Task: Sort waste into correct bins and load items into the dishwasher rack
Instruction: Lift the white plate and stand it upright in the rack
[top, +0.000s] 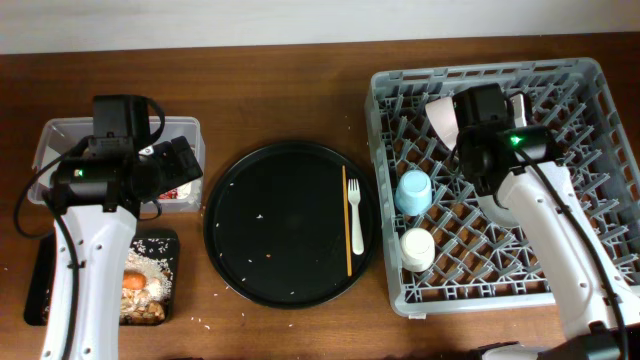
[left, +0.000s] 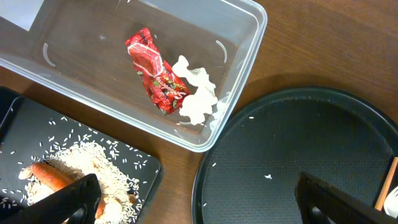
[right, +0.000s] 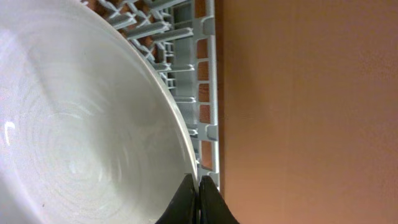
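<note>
My left gripper (left: 202, 205) is open and empty, above the gap between the clear tub (left: 245, 37) and the round black tray. The tub holds the red foil wrapper (left: 155, 73) and the white tissue (left: 198, 96). The shallow black tray (left: 146, 168) holds rice scraps (left: 87, 158) and the carrot (left: 53, 176). My right gripper (right: 198, 183) is shut on the rim of the white plate (right: 74, 130), held upright over the grey rack (right: 205, 93). The rack (top: 590, 90) holds the blue cup (top: 412, 192), cream cup (top: 417, 248) and bowl (top: 441, 116). The white fork (top: 355, 215) lies on the round tray.
The large round black tray (top: 270, 225) sits mid-table with a thin wooden stick (top: 346, 220) beside the fork and a few crumbs. A few rice grains lie on the table near the black tray. The brown table (right: 311, 112) shows beyond the rack's wall.
</note>
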